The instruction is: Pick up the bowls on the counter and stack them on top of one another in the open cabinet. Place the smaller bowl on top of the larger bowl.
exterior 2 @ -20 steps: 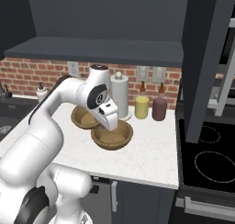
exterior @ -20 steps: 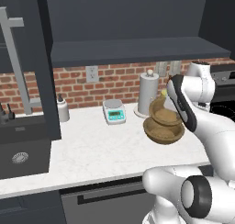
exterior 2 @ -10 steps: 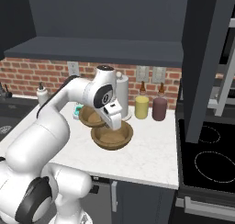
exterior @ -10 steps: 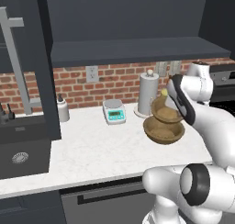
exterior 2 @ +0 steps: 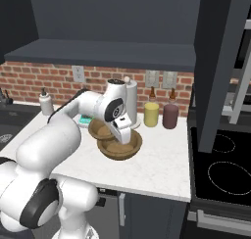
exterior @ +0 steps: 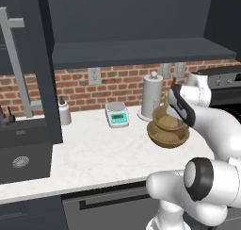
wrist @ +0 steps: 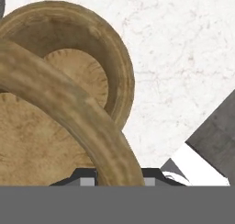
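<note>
Two-finger gripper (exterior 2: 125, 137) clamped together on the tan rim of the narrower round brown wooden bowl (exterior 2: 119, 146), the upper-left one in the right base view, low over the white marble-look counter (exterior 2: 162, 167); held above the wider bowl. Wider brown wooden bowl (exterior 2: 100, 130) on the counter below it, down and to the right, rims overlapping in the hand view.

Crowded behind: white paper-towel roll (exterior: 151, 94) near the bowls in the left base view, small teal-and-white kitchen scale (exterior: 117, 115) to its left, white soap bottle (exterior: 64, 113) further left by the dark sink (exterior: 21, 153). Yellow bottle (exterior 2: 151, 113) and dark maroon bottle (exterior 2: 170, 115) against the red brick wall (exterior 2: 29, 81), right of the bowls.

Dark charcoal-blue cabinet shelf (exterior: 141, 50) overhead, across the upper half. Bare marble in the lower left of the left base view, up to the counter's front edge. Black cooktop (exterior 2: 220, 159) at the right edge. Scale display too small to read.
</note>
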Controlling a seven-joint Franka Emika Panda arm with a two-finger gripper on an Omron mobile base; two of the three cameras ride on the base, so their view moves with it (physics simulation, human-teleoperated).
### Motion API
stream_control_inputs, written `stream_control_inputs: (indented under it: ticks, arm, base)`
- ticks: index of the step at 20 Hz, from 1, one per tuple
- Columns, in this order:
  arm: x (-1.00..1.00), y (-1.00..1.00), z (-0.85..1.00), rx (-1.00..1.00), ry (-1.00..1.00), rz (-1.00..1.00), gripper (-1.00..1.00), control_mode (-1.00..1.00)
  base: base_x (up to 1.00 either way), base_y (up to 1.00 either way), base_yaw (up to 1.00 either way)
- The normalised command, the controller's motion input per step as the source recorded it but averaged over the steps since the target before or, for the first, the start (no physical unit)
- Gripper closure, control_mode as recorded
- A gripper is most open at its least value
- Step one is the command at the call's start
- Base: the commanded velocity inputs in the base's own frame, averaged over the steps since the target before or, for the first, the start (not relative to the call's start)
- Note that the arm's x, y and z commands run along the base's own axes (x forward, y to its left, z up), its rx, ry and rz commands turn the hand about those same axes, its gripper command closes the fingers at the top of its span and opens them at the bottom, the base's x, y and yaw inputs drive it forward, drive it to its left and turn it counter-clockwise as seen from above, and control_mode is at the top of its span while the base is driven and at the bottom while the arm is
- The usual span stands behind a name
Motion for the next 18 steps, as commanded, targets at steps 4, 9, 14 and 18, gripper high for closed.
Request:
stream_control_inputs:
  ticks: [4,9,14,18]
  arm:
    - [0.03,0.0,-0.47,0.0,0.01,-0.03,1.0,-1.0]
    - [0.0,-0.05,-0.28,0.0,0.04,-0.04,1.0,-1.0]
    - [0.0,-0.22,-0.26,0.0,0.08,-0.06,1.0,-1.0]
    - [0.01,-0.18,-0.14,0.0,0.09,-0.07,1.0,-1.0]
  base:
    - [0.0,0.0,0.0]
    - [0.0,0.0,0.0]
    - [0.0,0.0,0.0]
    - [0.0,0.0,0.0]
